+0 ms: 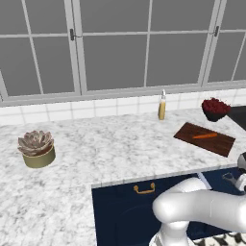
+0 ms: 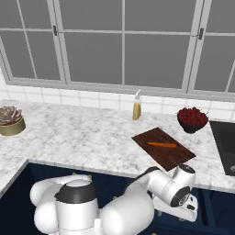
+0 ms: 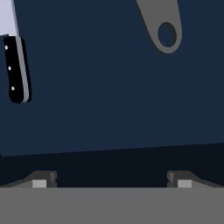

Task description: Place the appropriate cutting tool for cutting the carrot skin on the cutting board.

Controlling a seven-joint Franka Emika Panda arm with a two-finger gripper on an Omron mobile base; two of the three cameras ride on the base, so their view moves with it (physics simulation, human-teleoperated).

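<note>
Matt grey metal peeler (image 3: pixel 162 24); dark wooden board (image 2: pixel 163 148).

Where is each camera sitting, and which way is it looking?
Left base view: behind the arm on its left, looking forward and down over the marble counter at the flat dark brown wooden cutting board; the white arm fills the lower right.
Right base view: behind on the right, same counter and board; the arm rises lower left.
Hand view: looking along the open gripper into a dark blue drawer at a black-handled knife and a grey metal peeler.
Both base views share the small orange carrot.
</note>
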